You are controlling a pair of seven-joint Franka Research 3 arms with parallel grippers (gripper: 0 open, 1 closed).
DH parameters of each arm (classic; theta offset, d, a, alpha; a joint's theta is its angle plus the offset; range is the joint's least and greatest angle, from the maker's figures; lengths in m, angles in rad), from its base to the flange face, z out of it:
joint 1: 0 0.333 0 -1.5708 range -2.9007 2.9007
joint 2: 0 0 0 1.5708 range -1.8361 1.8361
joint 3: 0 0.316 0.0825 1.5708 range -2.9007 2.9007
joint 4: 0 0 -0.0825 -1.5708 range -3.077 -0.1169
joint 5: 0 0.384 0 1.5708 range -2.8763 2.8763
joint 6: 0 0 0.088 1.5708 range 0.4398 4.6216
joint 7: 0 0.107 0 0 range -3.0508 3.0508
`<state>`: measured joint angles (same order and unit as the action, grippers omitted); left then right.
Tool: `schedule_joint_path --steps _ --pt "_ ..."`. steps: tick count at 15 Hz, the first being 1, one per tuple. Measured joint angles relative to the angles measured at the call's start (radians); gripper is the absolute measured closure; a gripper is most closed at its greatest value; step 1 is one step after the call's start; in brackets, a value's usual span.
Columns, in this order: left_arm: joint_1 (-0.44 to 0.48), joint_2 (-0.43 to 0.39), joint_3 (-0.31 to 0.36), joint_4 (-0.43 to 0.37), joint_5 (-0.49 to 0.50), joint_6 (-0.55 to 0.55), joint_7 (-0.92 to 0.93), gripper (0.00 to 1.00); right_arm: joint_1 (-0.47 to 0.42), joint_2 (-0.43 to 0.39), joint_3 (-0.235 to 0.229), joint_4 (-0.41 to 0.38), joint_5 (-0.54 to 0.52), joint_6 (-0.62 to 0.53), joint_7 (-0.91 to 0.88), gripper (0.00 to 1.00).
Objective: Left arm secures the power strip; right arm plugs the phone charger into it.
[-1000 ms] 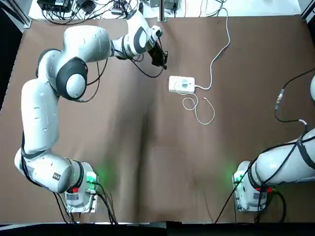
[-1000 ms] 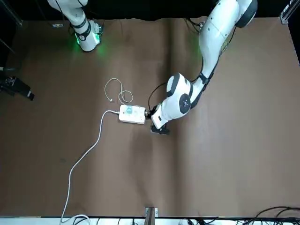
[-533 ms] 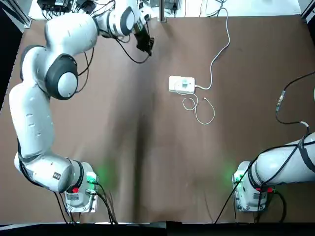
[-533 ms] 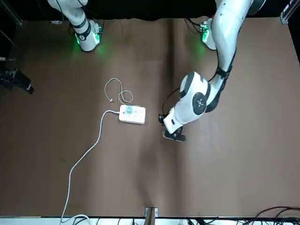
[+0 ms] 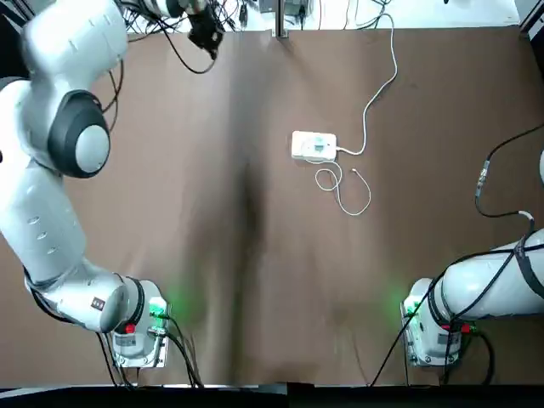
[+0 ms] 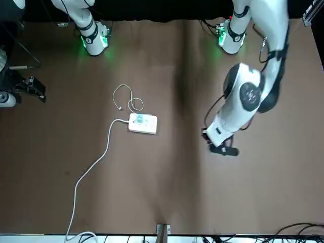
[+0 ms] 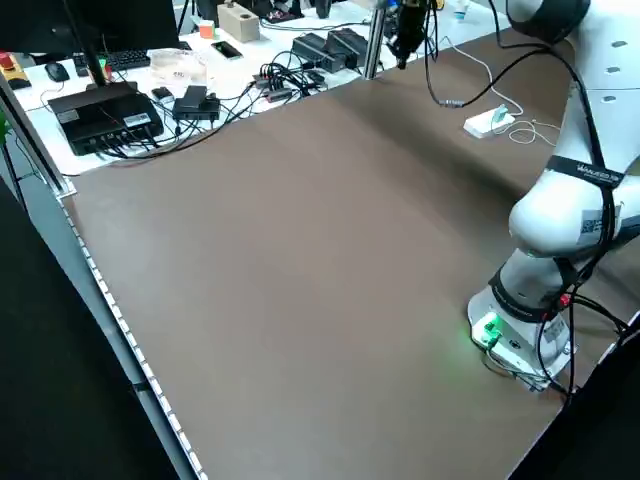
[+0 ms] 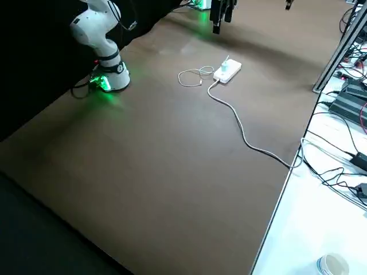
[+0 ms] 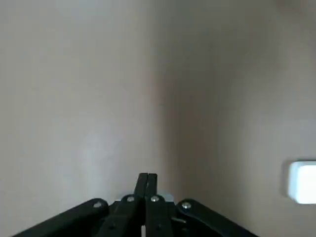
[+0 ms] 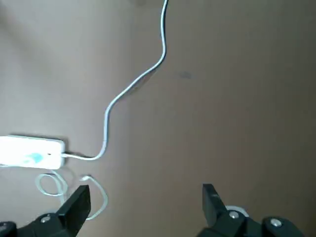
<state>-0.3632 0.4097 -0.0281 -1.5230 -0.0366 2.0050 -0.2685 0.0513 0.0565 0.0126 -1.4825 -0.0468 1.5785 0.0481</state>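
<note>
The power strip (image 5: 314, 146) lay on the brown counter (image 5: 255, 280), somewhat toward its far edge and a little to the robot's right of the middle, with its thick cord (image 5: 379, 81) running off over the far edge. On its top face sat a small teal patch that looked like the phone charger (image 5: 319, 145), seemingly already seated in a socket, though the views were too distant to be sure; its thin cable (image 5: 344, 189) looped loosely on the counter just beside the strip.

The left hand (image 5: 205, 34) hung over the far side of the counter, somewhat left of the middle, well apart from the strip, its fingers pressed together on nothing. The right hand (image 10: 145, 205) was out near the right edge of the counter, fingers spread wide and empty, the strip showing far off in its wrist view.

The strip would likely be light, rigid and smooth, prone to skating on the counter unless pressed down or pinched across its short sides. The charger would probably be small, hard and light, best gripped across its flat flanks; its thin cable is limp and offers no useful hold.
</note>
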Motion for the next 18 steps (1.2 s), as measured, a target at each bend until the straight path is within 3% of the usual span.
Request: schedule_joint_path --steps 4,8,12,18 --pt "0.004 -0.069 0.061 0.001 0.093 -0.068 -0.051 0.99 -0.006 0.0 -0.006 -0.006 0.048 0.004 0.065 0.0" --pt "0.09 -0.15 0.077 0.003 0.095 -0.079 -0.034 0.99 -0.006 0.0 -0.007 -0.007 0.049 0.019 0.067 0.0" --pt "0.173 -0.241 0.079 0.003 0.095 -0.16 0.059 0.99 -0.007 -0.001 -0.008 -0.006 0.045 0.045 0.044 0.0" --pt "0.209 -0.357 0.078 0.035 0.051 -0.305 0.081 0.99 -0.008 0.004 -0.01 -0.008 0.044 0.048 0.022 0.0"
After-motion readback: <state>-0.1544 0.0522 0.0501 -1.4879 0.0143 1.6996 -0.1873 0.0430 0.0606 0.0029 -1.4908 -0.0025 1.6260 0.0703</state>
